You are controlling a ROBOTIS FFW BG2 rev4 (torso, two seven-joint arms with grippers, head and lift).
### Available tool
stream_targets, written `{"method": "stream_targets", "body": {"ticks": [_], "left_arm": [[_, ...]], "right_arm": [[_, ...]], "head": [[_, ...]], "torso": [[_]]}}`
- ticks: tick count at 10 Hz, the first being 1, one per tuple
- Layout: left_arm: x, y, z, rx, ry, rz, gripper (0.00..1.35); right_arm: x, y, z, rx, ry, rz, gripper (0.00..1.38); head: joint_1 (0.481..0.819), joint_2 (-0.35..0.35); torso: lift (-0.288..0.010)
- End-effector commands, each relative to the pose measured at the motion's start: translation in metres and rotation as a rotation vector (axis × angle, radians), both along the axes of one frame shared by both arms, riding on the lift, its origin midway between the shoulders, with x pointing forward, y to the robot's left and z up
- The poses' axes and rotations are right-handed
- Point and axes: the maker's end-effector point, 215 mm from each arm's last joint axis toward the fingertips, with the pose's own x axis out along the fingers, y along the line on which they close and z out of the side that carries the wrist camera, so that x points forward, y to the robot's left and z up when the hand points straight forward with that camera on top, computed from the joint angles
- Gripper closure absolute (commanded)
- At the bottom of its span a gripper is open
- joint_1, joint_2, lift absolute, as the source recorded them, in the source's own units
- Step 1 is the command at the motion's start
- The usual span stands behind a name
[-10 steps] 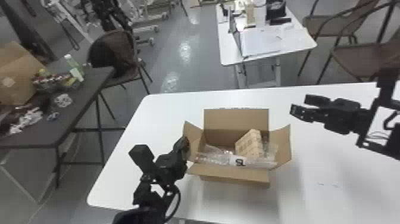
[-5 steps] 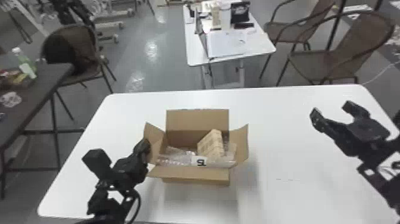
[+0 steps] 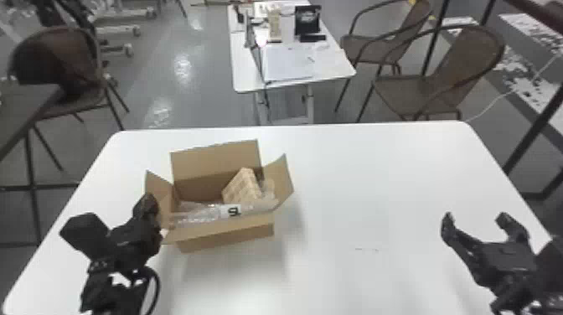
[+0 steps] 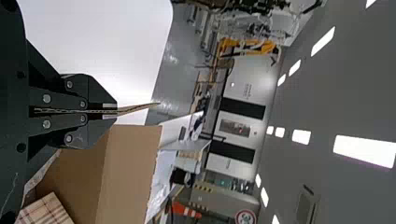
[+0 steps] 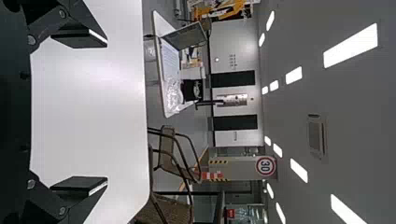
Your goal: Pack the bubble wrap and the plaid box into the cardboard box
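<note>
In my head view, the plaid box [image 3: 242, 186] tilts inside the cardboard box [image 3: 228, 232], behind what is probably the bubble wrap [image 3: 199, 213], so I judge both packed. In my left wrist view, my left gripper [image 4: 116, 111] pinches a side flap [image 4: 138, 108], I judge to drag the carton left across the table. In my right wrist view, my right gripper [image 5: 107, 111] is wide and empty over the table [image 5: 88, 112], free for another flap.

Over on the counter [image 3: 356, 176], just right of the left end effector [image 3: 147, 203], sits the cardboard box [image 3: 230, 237], bubble wrap [image 3: 199, 212] inside at the front, plaid box [image 3: 242, 187] behind it, farther right.
</note>
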Motion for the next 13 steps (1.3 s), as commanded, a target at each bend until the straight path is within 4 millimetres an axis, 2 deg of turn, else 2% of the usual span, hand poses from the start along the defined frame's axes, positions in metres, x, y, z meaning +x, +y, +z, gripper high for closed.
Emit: {"method": "stream_targets", "body": {"ticks": [1, 3, 5, 7, 9, 10, 11, 12, 13], "left_arm": [[-0.003, 0.008, 0.005, -0.033, -0.054, 0.124, 1.21], [-0.016, 0.044, -0.006, -0.081, -0.131, 0.307, 1.21], [-0.055, 0.092, -0.002, -0.072, -0.184, 0.546, 1.21], [-0.077, 0.114, 0.007, -0.073, -0.221, 0.672, 1.21], [-0.084, 0.134, 0.011, -0.063, -0.233, 0.747, 1.21], [-0.091, 0.138, 0.019, -0.03, -0.255, 0.793, 0.99], [-0.094, 0.147, 0.031, 0.014, -0.272, 0.823, 0.44], [-0.096, 0.152, 0.037, 0.004, -0.293, 0.839, 0.0], [-0.103, 0.157, 0.045, 0.015, -0.32, 0.862, 0.05]], "right_arm": [[-0.004, -0.004, -0.023, 0.004, 0.043, -0.009, 0.24], [-0.003, -0.006, -0.027, 0.013, 0.05, -0.007, 0.24], [-0.002, -0.001, -0.03, 0.016, 0.065, 0.015, 0.24], [-0.002, 0.0, -0.035, 0.019, 0.081, 0.02, 0.24], [0.0, 0.004, -0.037, 0.023, 0.089, 0.039, 0.24], [0.001, 0.007, -0.04, 0.022, 0.098, 0.05, 0.24], [0.002, 0.01, -0.041, 0.024, 0.106, 0.065, 0.24], [0.002, 0.013, -0.043, 0.022, 0.114, 0.077, 0.24], [0.003, 0.014, -0.044, 0.022, 0.117, 0.082, 0.24]], "head": [[0.695, 0.106], [0.695, 0.125], [0.695, 0.177], [0.695, 0.235], [0.695, 0.263], [0.695, 0.276], [0.695, 0.294], [0.695, 0.301], [0.695, 0.311]], "torso": [[-0.065], [-0.065], [-0.065], [-0.065], [-0.065], [-0.065], [-0.065], [-0.065], [-0.065]]}}
